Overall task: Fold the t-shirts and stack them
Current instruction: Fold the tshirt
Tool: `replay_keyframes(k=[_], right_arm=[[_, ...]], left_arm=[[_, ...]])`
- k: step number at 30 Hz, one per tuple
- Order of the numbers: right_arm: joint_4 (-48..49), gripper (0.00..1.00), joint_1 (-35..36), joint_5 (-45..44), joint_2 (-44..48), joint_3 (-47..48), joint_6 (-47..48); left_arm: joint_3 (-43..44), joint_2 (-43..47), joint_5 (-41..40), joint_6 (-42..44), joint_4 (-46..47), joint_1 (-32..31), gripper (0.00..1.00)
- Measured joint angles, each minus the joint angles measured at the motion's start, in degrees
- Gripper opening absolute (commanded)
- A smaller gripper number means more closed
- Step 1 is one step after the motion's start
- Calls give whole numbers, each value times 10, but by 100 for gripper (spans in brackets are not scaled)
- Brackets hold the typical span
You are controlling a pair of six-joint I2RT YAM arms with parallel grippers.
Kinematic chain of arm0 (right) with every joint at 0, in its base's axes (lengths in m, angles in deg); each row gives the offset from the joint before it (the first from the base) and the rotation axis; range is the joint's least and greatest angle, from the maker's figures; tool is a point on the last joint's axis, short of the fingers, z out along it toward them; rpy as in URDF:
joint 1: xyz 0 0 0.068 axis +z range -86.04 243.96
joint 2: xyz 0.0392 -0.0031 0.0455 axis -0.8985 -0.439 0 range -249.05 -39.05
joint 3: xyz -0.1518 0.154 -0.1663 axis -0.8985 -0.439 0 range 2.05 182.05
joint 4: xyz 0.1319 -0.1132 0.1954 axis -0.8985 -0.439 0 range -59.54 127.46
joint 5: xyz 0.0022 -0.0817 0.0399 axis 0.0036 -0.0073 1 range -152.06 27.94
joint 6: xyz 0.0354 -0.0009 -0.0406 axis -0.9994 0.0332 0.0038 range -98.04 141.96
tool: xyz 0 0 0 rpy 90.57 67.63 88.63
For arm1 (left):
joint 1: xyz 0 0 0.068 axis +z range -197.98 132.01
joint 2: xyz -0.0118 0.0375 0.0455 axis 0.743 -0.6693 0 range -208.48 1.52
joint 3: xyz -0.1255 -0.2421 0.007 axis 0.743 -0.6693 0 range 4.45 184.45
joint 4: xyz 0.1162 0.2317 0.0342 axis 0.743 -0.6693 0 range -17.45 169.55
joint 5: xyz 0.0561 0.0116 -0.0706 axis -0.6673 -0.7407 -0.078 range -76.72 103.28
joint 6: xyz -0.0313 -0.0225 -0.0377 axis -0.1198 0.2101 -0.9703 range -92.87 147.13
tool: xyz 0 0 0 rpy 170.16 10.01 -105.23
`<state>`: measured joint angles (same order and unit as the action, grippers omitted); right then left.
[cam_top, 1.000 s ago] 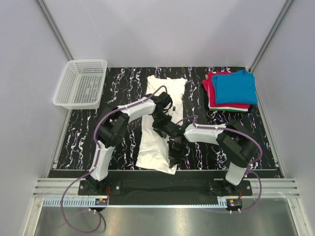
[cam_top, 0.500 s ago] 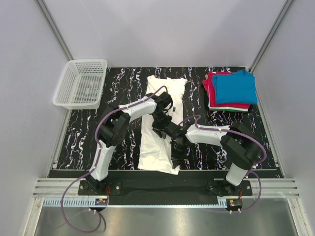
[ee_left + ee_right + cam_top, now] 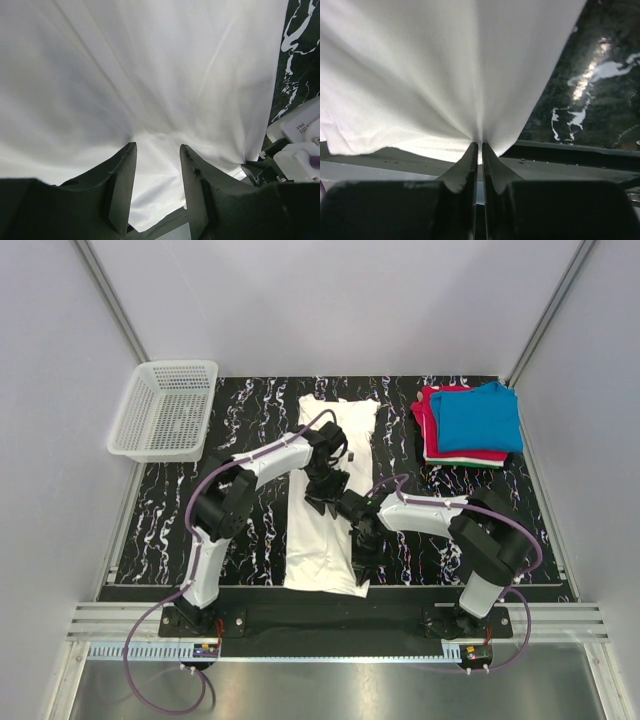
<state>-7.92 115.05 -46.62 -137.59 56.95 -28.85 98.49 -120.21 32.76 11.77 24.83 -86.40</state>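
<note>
Folded into a long strip: white t-shirt, flat on the tabletop, directly beneath both hands. Grasped at its near right edge by the right hand, fingers almost closed on the cloth, creases fanning out from the tips. Just beyond the right hand, over the strip's middle: left hand, released, fingers apart, pointing down at the cloth with nothing caught between them. Well off to the right of both hands, stacked: blue t-shirt on top of a red t-shirt. Well off to the left of the left hand: white basket.
</note>
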Motion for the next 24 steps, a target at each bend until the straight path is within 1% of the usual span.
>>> replay_keyframes(k=[4,7,9,12,14,17,21,24], right_arm=[[-30,19,0,-22,34,15,9],[-59,19,-6,-45,66,71,27],[-64,19,-23,-55,76,120,48],[-66,19,-66,-68,67,166,82],[-70,18,-99,-80,34,199,109],[-75,18,-128,-101,-51,256,150],[-75,18,-134,-115,-169,335,183],[-79,18,-135,-114,-220,376,192]], left_arm=[[-2,21,0,0,-8,11,46],[-23,68,0,0,-10,20,46],[-46,113,2,0,-10,25,47],[-90,180,10,-1,-8,27,46],[-126,223,17,-2,-8,27,46],[-186,274,30,-10,-5,26,46],[-261,306,36,-19,-4,25,46],[-298,314,44,-25,5,25,45]])
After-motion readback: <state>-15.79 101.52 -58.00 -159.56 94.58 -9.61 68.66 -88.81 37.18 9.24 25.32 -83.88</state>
